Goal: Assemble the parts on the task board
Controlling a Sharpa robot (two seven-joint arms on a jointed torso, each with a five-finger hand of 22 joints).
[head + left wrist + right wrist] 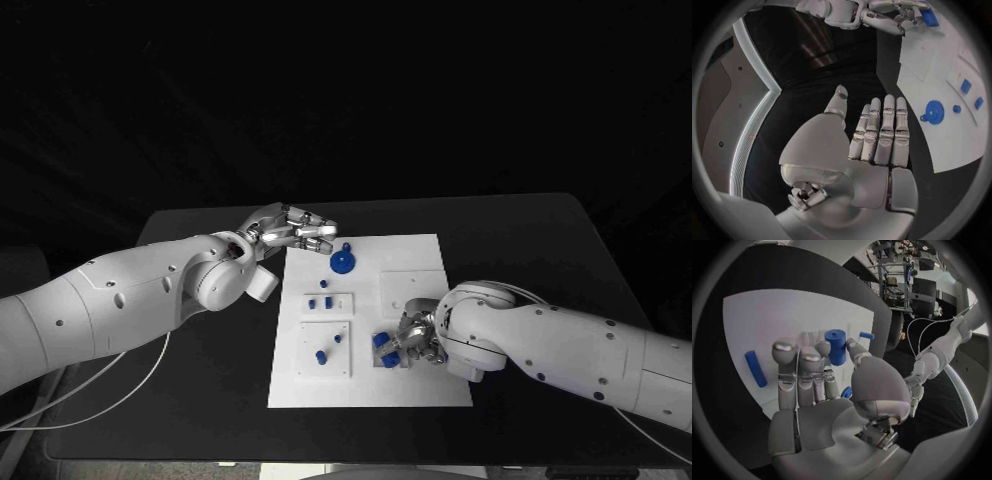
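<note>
Task board point(418, 390) lies white in the middle of the black table point(548, 230), and the head view has the left hand point(293, 232) at the board's far left corner, fingers spread over nothing, just beside a round blue disc part point(342, 262). Small blue pieces point(326, 299) dot the left half of the board. At the near middle of the board the right hand point(408, 343) is down at a single large blue cylinder point(384, 345).

Over to the left wrist view: left hand point(873, 135) flat, fingers straight and together, empty, hovering off the board's edge with the disc point(933, 109) close by.

Right wrist view now: right hand point(817, 380) with fingers part-curled over the board, a blue cylinder point(836, 346) on its side right at the fingertips point(823, 348); contact or grasp, I cannot tell. A blue rod point(755, 368) lies loose beside.

The sensible play: settle thumb and finger squarely on the cylinder, keep it level, lift slowly clear of its neighbours.
</note>
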